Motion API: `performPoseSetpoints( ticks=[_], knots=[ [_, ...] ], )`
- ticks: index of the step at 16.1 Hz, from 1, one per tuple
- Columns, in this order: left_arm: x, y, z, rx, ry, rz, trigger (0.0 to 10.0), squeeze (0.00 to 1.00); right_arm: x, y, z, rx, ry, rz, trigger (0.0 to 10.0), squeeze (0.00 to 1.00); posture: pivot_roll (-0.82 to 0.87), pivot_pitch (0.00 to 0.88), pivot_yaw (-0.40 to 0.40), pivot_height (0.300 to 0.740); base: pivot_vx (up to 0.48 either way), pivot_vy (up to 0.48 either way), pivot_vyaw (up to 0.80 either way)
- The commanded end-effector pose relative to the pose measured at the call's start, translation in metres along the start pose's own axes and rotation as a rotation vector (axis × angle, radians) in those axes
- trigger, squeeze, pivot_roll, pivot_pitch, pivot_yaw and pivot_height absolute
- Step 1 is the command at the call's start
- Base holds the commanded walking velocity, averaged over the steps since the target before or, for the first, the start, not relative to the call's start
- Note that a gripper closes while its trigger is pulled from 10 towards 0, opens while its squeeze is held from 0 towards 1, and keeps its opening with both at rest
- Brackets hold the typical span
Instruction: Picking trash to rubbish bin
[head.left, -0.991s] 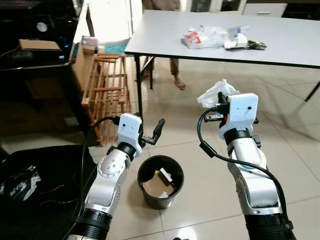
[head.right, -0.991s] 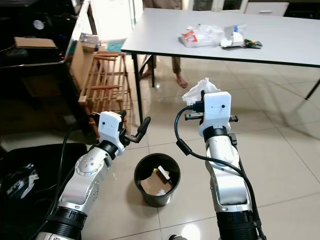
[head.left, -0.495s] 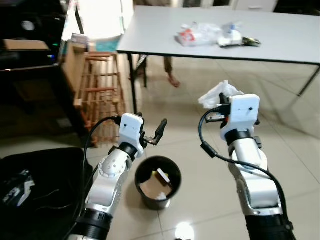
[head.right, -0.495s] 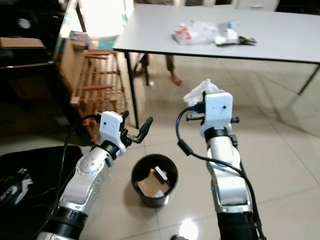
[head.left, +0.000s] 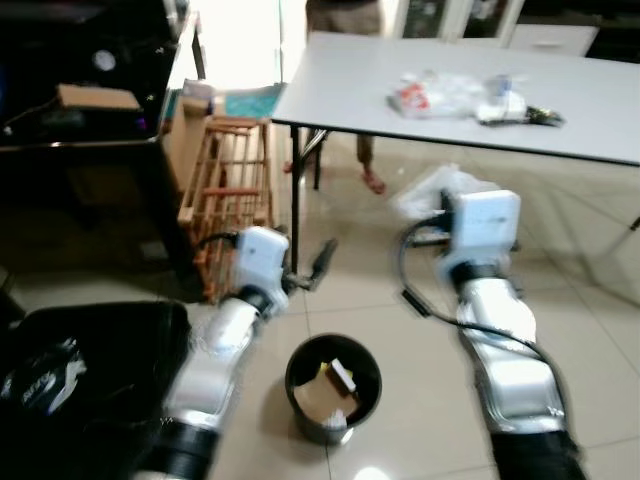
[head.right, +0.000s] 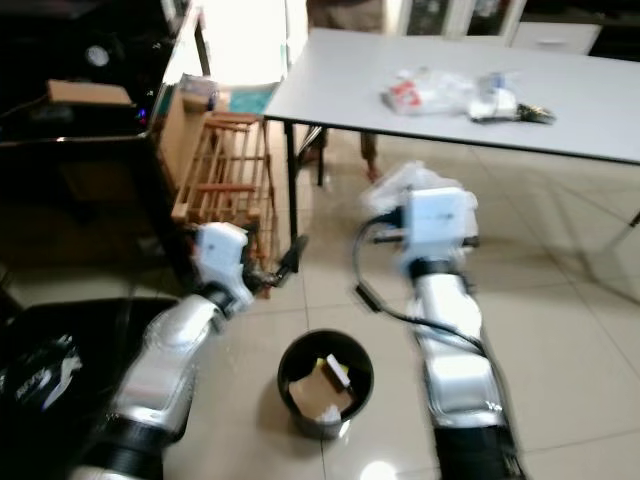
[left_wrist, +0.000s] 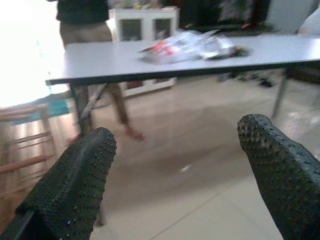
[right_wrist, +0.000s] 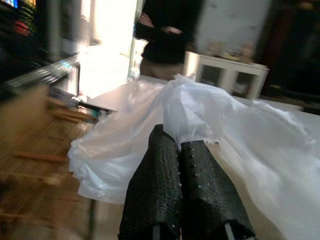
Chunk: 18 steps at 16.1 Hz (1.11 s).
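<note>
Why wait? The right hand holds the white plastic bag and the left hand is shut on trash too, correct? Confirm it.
Not quite. The right hand does hold the white plastic bag, but the left hand is open and empty, as the left wrist view shows.

A long grey desk (head.left: 340, 85) stands on the glossy tiled floor (head.left: 590, 300), a slatted wooden rack (head.left: 230, 195) beside it, a person's legs (head.left: 365, 160) behind.

Head stereo pair looking down at bin (head.left: 333, 387), wrist views facing table (left_wrist: 125, 55)
</note>
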<state>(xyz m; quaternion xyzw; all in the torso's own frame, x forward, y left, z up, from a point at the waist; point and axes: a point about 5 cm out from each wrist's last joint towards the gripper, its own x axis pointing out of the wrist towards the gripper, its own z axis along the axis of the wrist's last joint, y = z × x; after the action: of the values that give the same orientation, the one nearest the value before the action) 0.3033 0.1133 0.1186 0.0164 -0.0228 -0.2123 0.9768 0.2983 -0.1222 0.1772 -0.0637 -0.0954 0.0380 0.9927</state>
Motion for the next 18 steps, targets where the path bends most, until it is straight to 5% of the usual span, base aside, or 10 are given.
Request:
performPoseSetpoints(
  ticks=[1, 9, 18],
  knots=[
    [0.0063, -0.0120, 0.0063, -0.009, -0.025, -0.043, 10.0, 0.00, -0.0019, -0.0137, -0.0015, -0.020, 0.008, -0.042, 10.0, 0.00, -0.01, 0.031, 0.004, 0.740, 0.472, 0.000, 0.00],
    [0.0054, -0.0126, 0.0054, -0.020, -0.025, -0.040, 10.0, 0.00, -0.0016, -0.0112, -0.0034, -0.018, 0.019, -0.032, 10.0, 0.00, -0.01, 0.036, 0.002, 0.740, 0.213, 0.000, 0.00],
    [0.0061, -0.0150, 0.0051, -0.025, -0.019, -0.044, 10.0, 0.00, 0.0001, -0.0102, -0.0039, -0.014, 0.024, -0.027, 10.0, 0.00, -0.01, 0.033, 0.001, 0.740, 0.000, 0.000, -0.77]
  ],
)
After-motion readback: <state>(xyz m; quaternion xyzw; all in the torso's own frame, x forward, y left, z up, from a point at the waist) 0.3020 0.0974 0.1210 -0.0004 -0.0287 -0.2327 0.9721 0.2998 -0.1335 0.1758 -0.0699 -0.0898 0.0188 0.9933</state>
